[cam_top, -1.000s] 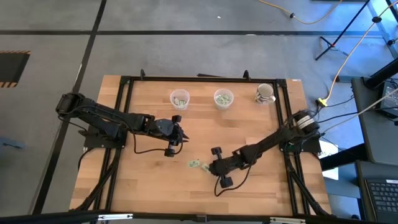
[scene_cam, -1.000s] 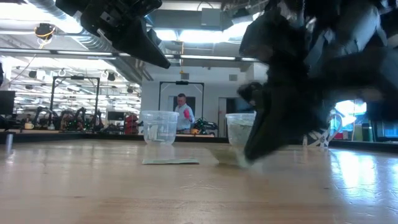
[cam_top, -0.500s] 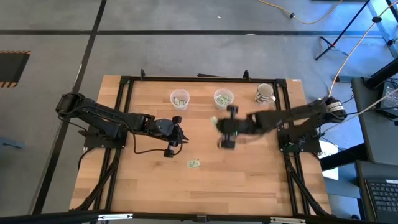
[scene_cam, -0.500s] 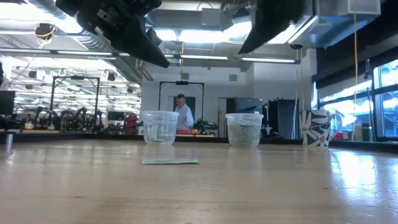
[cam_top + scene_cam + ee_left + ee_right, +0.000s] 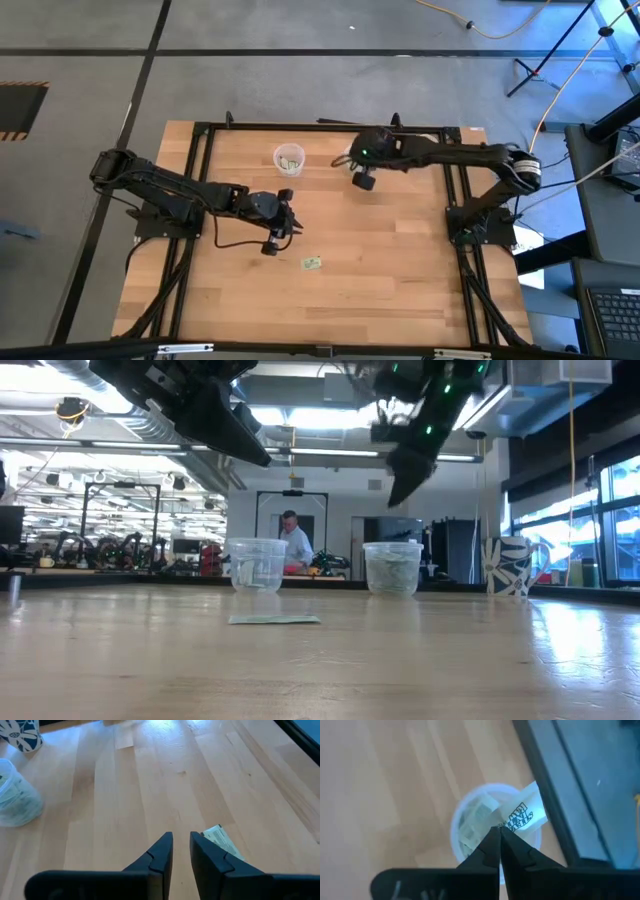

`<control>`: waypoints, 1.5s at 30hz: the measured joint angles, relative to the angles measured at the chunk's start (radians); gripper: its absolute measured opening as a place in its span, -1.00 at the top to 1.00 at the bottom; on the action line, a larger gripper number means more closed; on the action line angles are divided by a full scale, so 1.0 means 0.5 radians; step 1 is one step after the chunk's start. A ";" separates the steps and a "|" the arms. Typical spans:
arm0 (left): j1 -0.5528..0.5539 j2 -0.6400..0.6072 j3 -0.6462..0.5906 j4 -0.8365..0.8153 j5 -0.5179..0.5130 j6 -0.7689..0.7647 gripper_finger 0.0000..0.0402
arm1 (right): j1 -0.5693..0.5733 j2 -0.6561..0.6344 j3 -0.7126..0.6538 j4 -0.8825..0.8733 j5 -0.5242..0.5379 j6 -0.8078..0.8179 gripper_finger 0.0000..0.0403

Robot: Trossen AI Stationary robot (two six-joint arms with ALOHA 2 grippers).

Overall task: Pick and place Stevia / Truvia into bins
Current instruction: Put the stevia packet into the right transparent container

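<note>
One pale green sachet lies flat on the table near its middle; it also shows beside my left fingers. Two clear cups stand near the far edge: the left cup and the right cup, both with sachets inside. My right gripper hovers above the right cup, shut on a white sachet with black print. My left gripper hangs over mid-table, open by a narrow gap and holding nothing. My right gripper pinches the printed sachet by one end between its two fingertips, coming from above and pointing down. The sachet is lifted clear and sticks out sideways from the tips over the right cup's mouth.
A white patterned mug stands right of the cups near the far right corner; my right arm covers it in the high view. A black frame rail borders the table. Bare wood lies between the cups and the loose sachet.
My right gripper, shut on a sachet, rose from the table beside the loose sachet and swung toward the far edge, ending above the right cup. The sachet it carries went up with it. The other sachet stayed in place.
</note>
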 joint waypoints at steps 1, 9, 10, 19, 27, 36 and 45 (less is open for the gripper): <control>-0.004 0.000 0.000 0.000 0.000 0.000 0.70 | -0.038 0.033 0.000 -0.002 -0.029 0.000 0.97; -0.024 0.001 0.000 0.000 -0.002 0.000 0.68 | -0.181 0.297 0.000 -0.004 -0.051 -0.029 0.97; -0.024 0.001 0.000 -0.001 -0.002 0.001 0.68 | -0.182 0.316 0.000 -0.006 -0.051 -0.029 0.97; -0.042 0.008 0.000 0.024 -0.007 0.006 0.54 | -0.182 0.316 0.000 -0.002 -0.051 0.019 0.64; -0.143 0.094 -0.001 0.176 -0.005 0.141 0.41 | -0.097 0.114 0.000 -0.006 -0.205 0.129 0.32; -0.217 0.105 -0.001 0.166 -0.006 0.104 0.43 | 0.513 0.099 0.000 0.261 -0.871 0.109 0.29; -0.245 0.105 -0.001 0.076 -0.006 0.101 0.42 | 1.067 0.456 -0.002 0.853 -0.569 0.107 0.29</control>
